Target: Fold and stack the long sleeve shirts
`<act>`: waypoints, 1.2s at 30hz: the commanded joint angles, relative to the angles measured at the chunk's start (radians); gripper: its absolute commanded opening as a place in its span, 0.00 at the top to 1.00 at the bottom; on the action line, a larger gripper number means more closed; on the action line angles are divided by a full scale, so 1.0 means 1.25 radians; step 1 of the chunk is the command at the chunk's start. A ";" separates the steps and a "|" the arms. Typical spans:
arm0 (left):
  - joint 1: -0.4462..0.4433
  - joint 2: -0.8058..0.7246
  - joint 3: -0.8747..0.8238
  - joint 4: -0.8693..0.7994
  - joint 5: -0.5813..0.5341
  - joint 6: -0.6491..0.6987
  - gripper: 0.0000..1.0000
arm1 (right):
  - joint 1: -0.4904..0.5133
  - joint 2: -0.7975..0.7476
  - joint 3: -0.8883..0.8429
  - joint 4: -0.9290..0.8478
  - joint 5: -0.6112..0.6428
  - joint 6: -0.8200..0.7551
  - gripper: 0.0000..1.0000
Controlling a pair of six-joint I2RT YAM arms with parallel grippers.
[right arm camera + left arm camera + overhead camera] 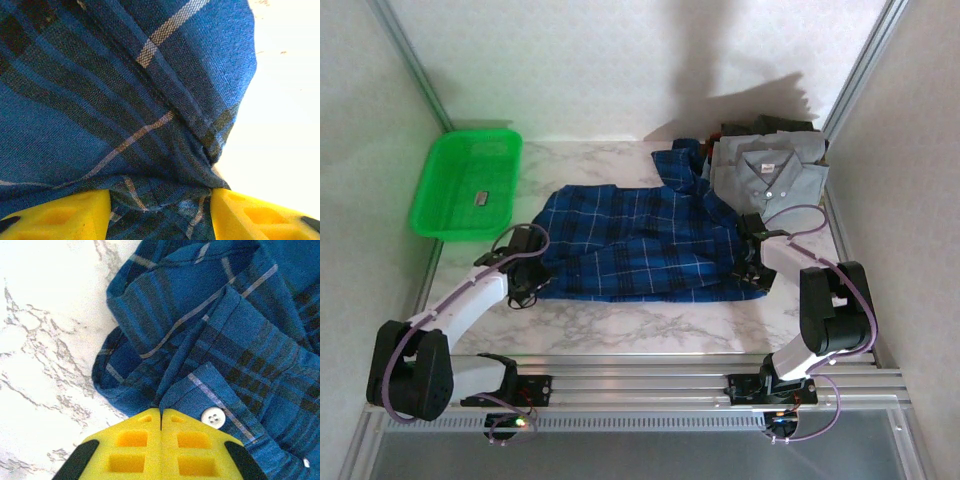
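Plaid shirt (640,245) spread across mid-worktop (650,325). Left end effector (161,412) pinched together on its left edge. Right end effector (160,202) part open round bunched cloth at its right edge. Grey shirt (770,175) folded, far right corner.

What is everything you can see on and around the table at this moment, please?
plaid shirt: one, dark blue, spread mid-table
grey shirt: one, grey, folded, right rear
darker shirts: count unclear, dark, behind the grey shirt
basket: one, green, left rear
small object: one, greyish, inside the basket
table: one, white marble, under everything
left gripper: one, yellow fingers, shut on the plaid shirt's left edge
right gripper: one, yellow fingers, part open at its right edge
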 commanded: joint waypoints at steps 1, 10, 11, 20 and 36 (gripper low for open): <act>0.020 0.004 -0.022 -0.037 -0.078 0.016 1.00 | -0.004 0.003 -0.005 -0.036 0.021 0.017 0.45; 0.026 0.078 0.017 0.027 -0.080 0.028 0.80 | -0.003 -0.053 -0.015 -0.051 0.013 0.019 0.44; 0.026 0.070 0.025 0.013 -0.083 0.026 0.67 | -0.003 -0.075 -0.014 -0.064 0.013 0.018 0.45; -0.060 -0.096 0.204 -0.039 -0.015 -0.047 0.34 | 0.034 -0.330 0.072 -0.228 -0.161 -0.019 0.43; -0.032 0.191 0.018 0.191 0.061 -0.020 0.35 | 0.217 0.057 0.067 -0.139 -0.060 0.151 0.57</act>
